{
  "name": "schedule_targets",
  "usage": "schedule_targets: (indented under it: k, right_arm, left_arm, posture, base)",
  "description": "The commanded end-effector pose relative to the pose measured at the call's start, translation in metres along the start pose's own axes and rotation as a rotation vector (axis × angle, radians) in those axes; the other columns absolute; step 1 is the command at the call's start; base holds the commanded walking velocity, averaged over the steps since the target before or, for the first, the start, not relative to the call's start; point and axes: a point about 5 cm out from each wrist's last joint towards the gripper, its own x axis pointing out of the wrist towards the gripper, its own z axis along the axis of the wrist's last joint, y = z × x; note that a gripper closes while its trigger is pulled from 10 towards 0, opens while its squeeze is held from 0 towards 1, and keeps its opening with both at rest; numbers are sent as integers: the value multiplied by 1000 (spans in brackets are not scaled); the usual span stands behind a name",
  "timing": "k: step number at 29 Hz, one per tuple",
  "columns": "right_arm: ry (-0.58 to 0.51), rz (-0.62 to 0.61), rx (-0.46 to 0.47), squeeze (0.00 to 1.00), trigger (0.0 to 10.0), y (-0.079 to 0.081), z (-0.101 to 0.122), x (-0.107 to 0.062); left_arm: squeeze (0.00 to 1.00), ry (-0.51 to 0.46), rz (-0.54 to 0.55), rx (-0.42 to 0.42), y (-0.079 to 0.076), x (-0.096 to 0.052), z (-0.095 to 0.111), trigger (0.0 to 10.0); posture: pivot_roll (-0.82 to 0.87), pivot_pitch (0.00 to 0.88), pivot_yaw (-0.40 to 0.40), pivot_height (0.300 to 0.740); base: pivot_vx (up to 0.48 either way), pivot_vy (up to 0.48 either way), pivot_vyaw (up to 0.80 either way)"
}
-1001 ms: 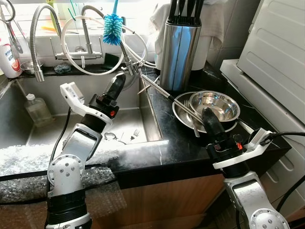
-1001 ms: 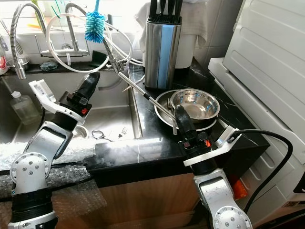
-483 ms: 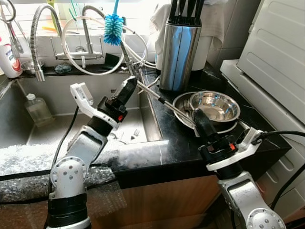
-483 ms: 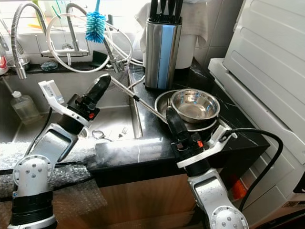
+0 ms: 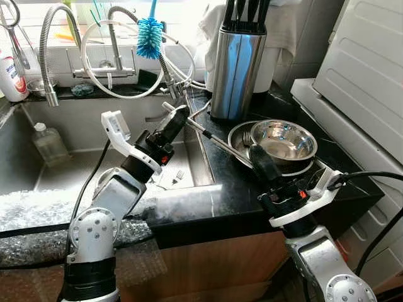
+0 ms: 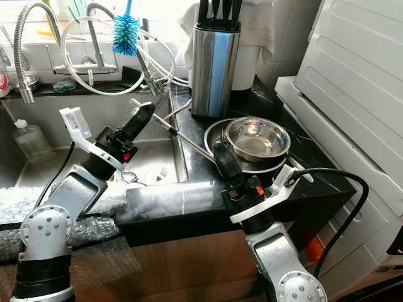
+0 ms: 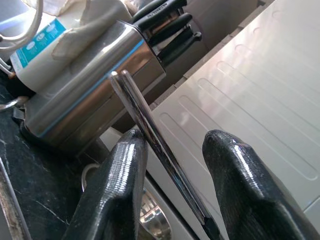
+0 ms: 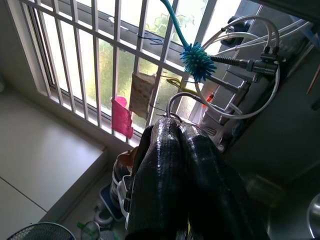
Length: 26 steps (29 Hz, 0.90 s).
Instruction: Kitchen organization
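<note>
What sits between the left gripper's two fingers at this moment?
A pair of metal chopsticks runs through the gap of the open left gripper, seen in the left wrist view; whether it touches a finger is unclear.

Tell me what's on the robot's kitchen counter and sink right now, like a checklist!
Surface: black stone counter beside a steel sink.
Job's things: steel bowl sitting in a pan; long metal rod slanting from the pan toward the taps; knife block.
Clutter: blue brush, bottle and fork in the sink.
Grippers: left gripper open around the rod; right gripper shut on the rod, near the pan.
Cables: black cable by the right arm; looping tap hoses.
Surroundings: barred window, white appliance.
</note>
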Motion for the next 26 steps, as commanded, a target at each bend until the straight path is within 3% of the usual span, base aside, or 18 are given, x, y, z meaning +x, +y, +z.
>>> schedule_targets:
  k: [1,10,11,12,13,26]
  right_arm:
    - [9,36,-5,0,10000,7,0,1]
    - [47,38,-11,0,10000,7,-5,1]
    - [47,37,-12,0,10000,7,-5,1]
    - [48,37,-13,0,10000,7,-5,1]
    - [47,37,-14,0,10000,7,-5,1]
    - [16,51,-8,0,10000,8,-2,1]
  left_arm:
    - [0,7,-24,30,-6,1,0,10000]
    - [0,4,-29,25,-7,2,-1,10000]
    - [871,3,-29,24,-7,2,-1,10000]
    - [871,0,-27,23,-6,2,-1,10000]
    - [1000,-10,-24,11,-6,3,-1,10000]
    - [1000,-70,37,-45,3,1,5,10000]
  posture:
    - [-144,0,-51,740]
    - [-143,0,-51,740]
    - [-144,0,-51,740]
    - [-144,0,-51,740]
    - [-145,0,-51,740]
    - [-143,0,-52,740]
  base:
    - [0,0,0]
    - [0,0,0]
    - [0,0,0]
    - [0,0,0]
    - [0,0,0]
    - [0,0,0]
